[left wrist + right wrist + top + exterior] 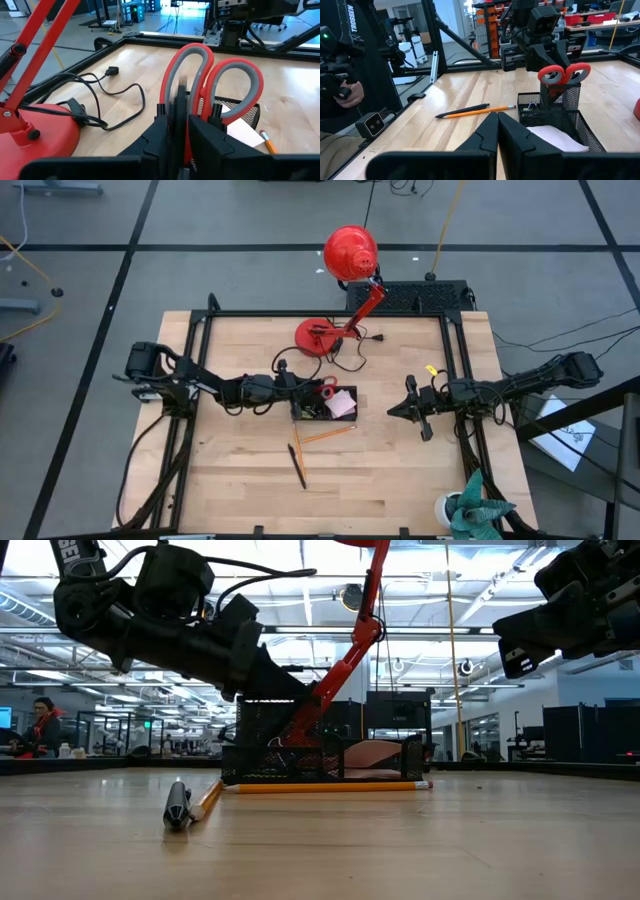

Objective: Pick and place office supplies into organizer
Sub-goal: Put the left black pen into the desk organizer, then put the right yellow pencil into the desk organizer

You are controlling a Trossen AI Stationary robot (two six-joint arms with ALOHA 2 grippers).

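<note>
**Entry: red-handled scissors at the organizer, release under way**

- Red-handled scissors (210, 95): upright, blades down in the tall mesh compartment of the organizer (560, 117); handles stand above the rim.
- Left gripper (296, 385): at the organizer's rear corner, fingers (172, 125) opening at the scissors' handles.
- Pink sticky-note pad (341, 404): lying in the low compartment.
- Orange pencil (325, 435) and black pen (297, 465): on the table just in front of the organizer, not yet stowed.
- Right gripper (412, 408): waiting well apart to the right, fingers pressed together, holding nothing.
- Red desk lamp (345, 290): base and cord close behind the organizer.

Risks: a finger catching the loop on withdrawal would lift the scissors or tip the light mesh organizer; a wide retreat could snag the lamp cord.
</note>
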